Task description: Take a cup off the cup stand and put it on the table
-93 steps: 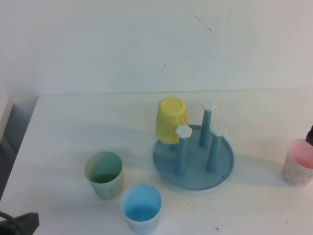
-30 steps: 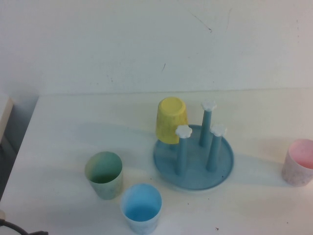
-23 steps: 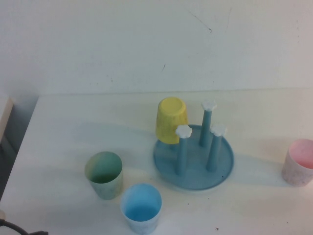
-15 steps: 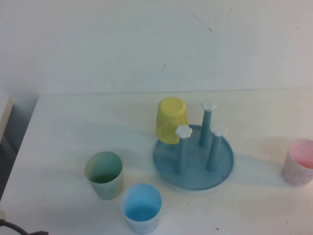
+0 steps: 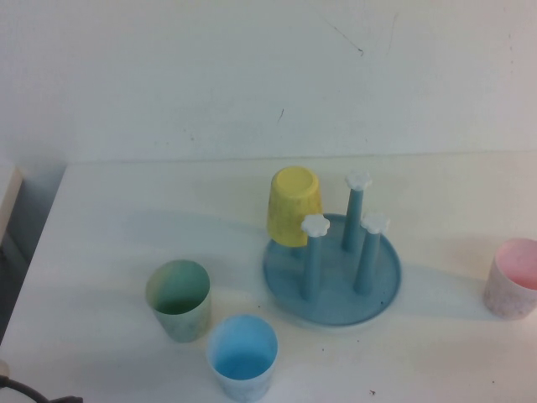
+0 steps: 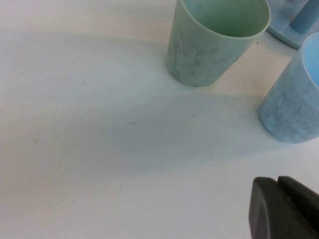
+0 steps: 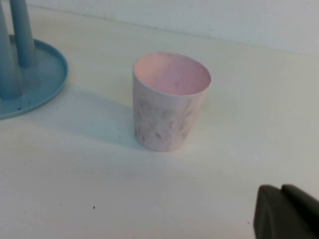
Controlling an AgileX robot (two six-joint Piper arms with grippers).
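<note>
The pale pink cup (image 5: 513, 279) stands upright on the white table (image 5: 109, 235) at the far right, apart from the blue cup stand (image 5: 332, 270); it also shows in the right wrist view (image 7: 169, 102). My right gripper (image 7: 281, 191) is shut and empty, drawn back from the cup on the near side. It is outside the high view. My left gripper (image 6: 277, 181) is shut and empty, low over the table near the green cup (image 6: 214, 40) and blue cup (image 6: 296, 99). The stand's edge (image 7: 30, 84) shows in the right wrist view.
A yellow cup (image 5: 294, 206) hangs upside down on a peg at the stand's back left. Green cup (image 5: 179, 300) and blue cup (image 5: 242, 357) stand upright at front left. A cable (image 5: 33, 396) lies at the bottom left corner. A white wall rises behind the table.
About three seconds ago my right gripper's tip was at the pink cup's rim and left arm showed at bottom left; both have withdrawn. Nothing has moved in the last second.
</note>
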